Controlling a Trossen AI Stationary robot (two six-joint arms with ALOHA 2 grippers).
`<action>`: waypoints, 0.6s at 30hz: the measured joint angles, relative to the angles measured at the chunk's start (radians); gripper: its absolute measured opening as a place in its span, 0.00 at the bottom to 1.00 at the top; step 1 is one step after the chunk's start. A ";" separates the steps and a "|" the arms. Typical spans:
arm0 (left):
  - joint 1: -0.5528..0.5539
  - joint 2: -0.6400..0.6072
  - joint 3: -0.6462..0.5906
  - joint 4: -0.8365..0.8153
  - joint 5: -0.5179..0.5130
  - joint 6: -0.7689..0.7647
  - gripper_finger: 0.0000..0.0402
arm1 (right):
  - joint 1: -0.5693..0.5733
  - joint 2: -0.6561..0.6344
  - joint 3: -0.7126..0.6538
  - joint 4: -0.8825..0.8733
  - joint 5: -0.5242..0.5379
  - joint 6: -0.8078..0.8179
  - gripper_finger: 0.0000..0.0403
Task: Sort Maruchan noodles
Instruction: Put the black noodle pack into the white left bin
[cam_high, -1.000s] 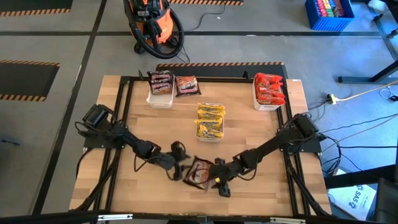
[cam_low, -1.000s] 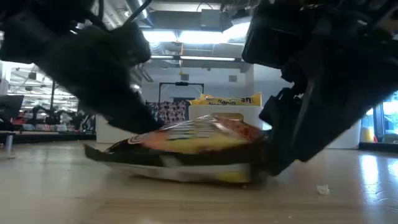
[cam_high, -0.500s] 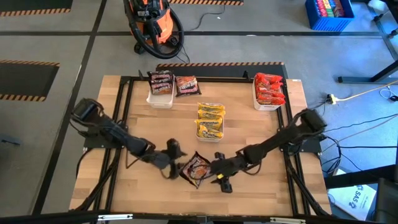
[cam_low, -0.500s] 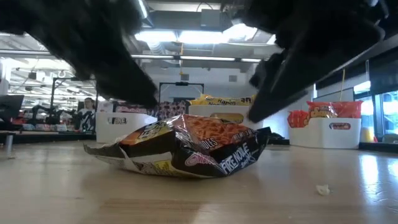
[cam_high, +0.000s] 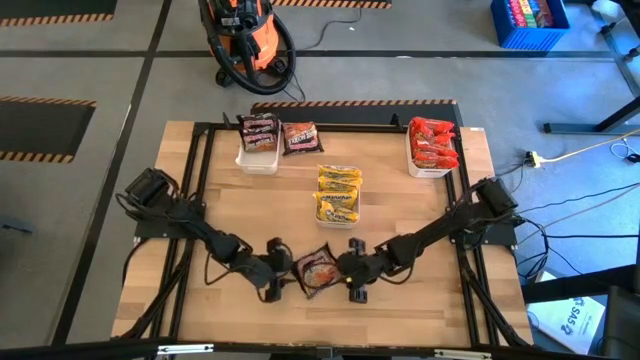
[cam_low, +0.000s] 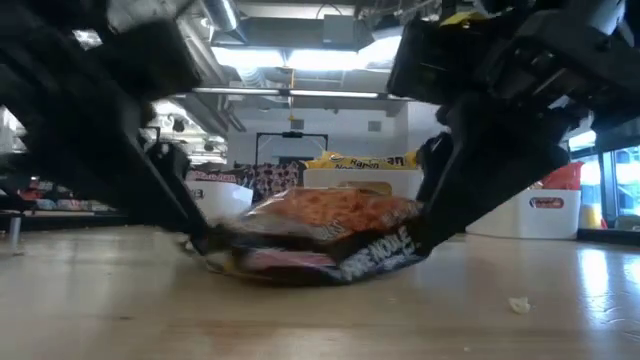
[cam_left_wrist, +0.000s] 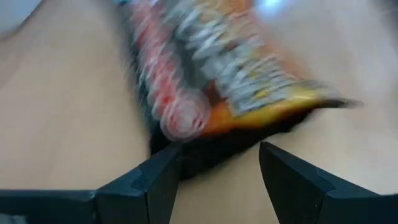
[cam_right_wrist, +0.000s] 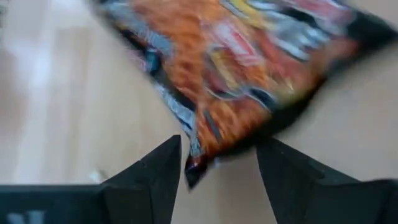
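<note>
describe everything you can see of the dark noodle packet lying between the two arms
The dark noodle packet is a flat, crinkly plastic square, black-edged with an orange noodle picture and white lettering. It lies on the wooden table near the front edge, its middle bulging, apart from the white trays. The left end effector and right end effector flank it, both open, each with a packet corner between its fingers. Whether they touch it is unclear.

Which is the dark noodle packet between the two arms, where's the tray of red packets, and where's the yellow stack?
Dark noodle packet (cam_high: 318, 271): high view, middle of its printed face.
Tray of red packets (cam_high: 416, 167): high view, white rim at its near left corner.
Yellow stack (cam_high: 338, 193): high view, middle of the packets.
</note>
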 joint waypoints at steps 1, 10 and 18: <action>0.008 -0.004 -0.001 -0.055 -0.008 -0.026 0.52 | 0.000 0.014 0.000 0.037 -0.020 -0.002 0.48; 0.007 -0.162 -0.002 -0.339 -0.011 -0.147 0.52 | -0.022 0.044 0.001 0.232 -0.016 -0.109 0.48; -0.010 -0.303 -0.002 -0.372 -0.033 -0.111 0.52 | -0.038 0.007 0.012 0.098 -0.011 -0.105 0.48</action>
